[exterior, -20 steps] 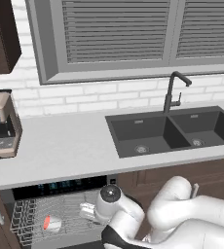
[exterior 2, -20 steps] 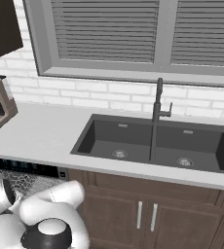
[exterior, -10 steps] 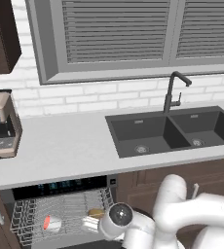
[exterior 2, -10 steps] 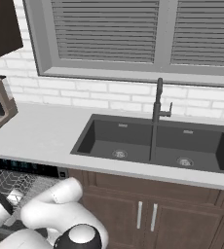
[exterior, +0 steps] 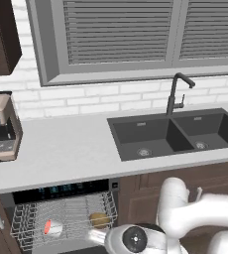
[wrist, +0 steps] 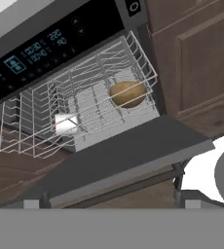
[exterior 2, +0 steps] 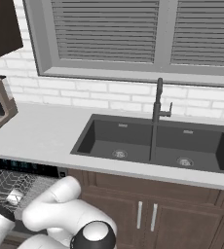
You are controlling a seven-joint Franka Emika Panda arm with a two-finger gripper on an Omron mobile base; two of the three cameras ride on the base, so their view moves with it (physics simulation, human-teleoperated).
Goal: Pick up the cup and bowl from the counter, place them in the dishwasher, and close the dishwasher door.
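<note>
door left to shut, cup + bowl already racked

the dishwasher door hangs open, a flat dark grey panel tilted down below the white wire rack, its slim bar handle along the front edge nearest the hand cam. judging by looks it's a stiff, hinged slab w/ some weight: it won't flex and should swing on its hinge rather than lift, so a push up from under the outer edge, or a hook on the bar, seems the place to take it (smooth face, prob slippery for pads, so the bar is the safer bet).

the cup lies on its side in the rack's left part, red top showing in the left base view. the bowl sits in the rack's right part, well apart from the cup. both look light and rigid, nothing left to do w/ them.

the gripper isn't gripping anything, jaws spread wide, low in front of the door.

above the rack: the dishwasher control strip w/ teal lights, then the counter, sink to the right, coffee machine at far left.
</note>
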